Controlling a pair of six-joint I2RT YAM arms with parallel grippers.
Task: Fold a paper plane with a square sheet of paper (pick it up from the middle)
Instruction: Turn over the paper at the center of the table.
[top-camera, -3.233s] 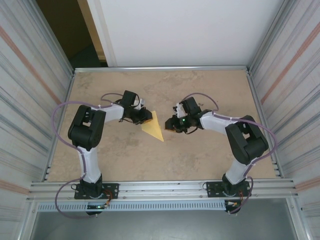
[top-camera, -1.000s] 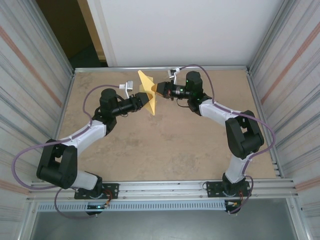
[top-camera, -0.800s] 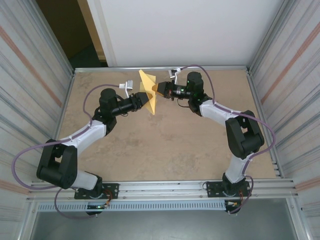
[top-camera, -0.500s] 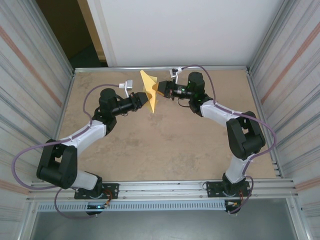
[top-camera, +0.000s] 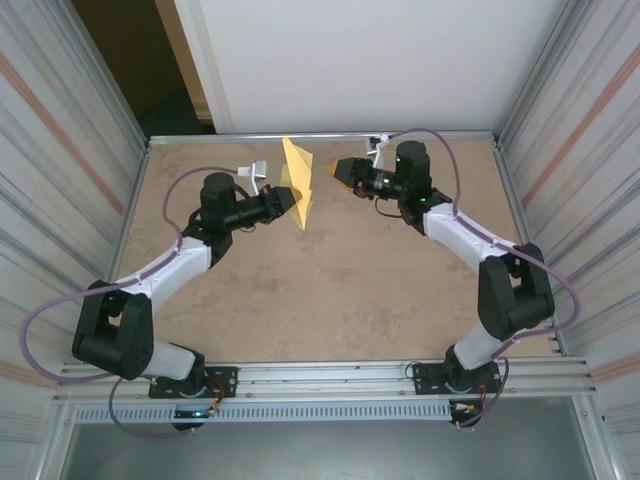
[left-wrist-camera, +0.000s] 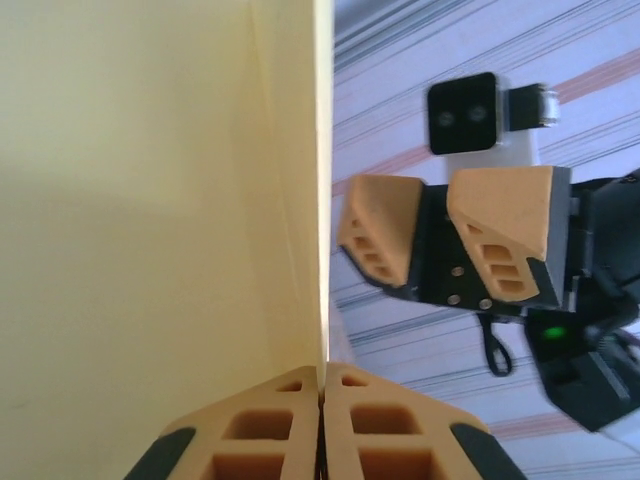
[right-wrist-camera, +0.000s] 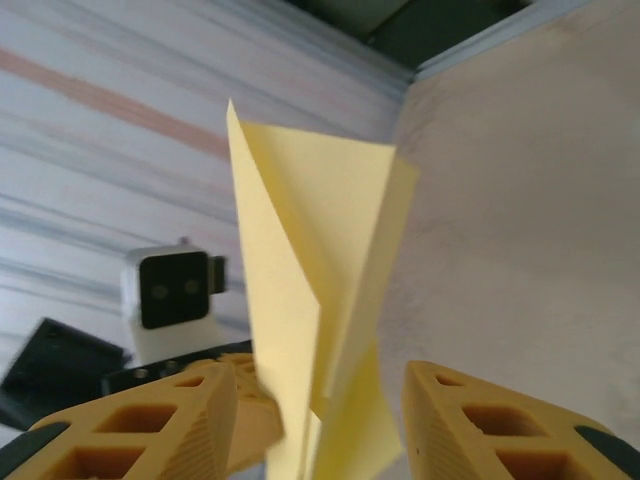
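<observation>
The paper plane (top-camera: 298, 182) hangs in the air over the far part of the counter (top-camera: 320, 300), in the upper middle of the overhead frame. Its long axis runs nearly top to bottom of that frame and narrows to a point at the lower end. The left tool (top-camera: 290, 200) reaches in from the left and is pinched flat on the paper's lower part; its wrist view shows the two pads meeting with the folded edge caught between them. The right tool (top-camera: 338, 170) sits just to the right of the paper with its jaws parted and nothing in them, and a clear gap shows between it and the sheet from above. In its own wrist view the folds rise ahead of its spread fingers (right-wrist-camera: 455, 410). So the paper lies leftward of the free tool, broadside to it, and only the left arm has it. Any fresh grip by the right would likely mean a short move leftward. Nothing stands between them. The back rail (top-camera: 420, 134) and the wall lie close behind both wrists.
</observation>
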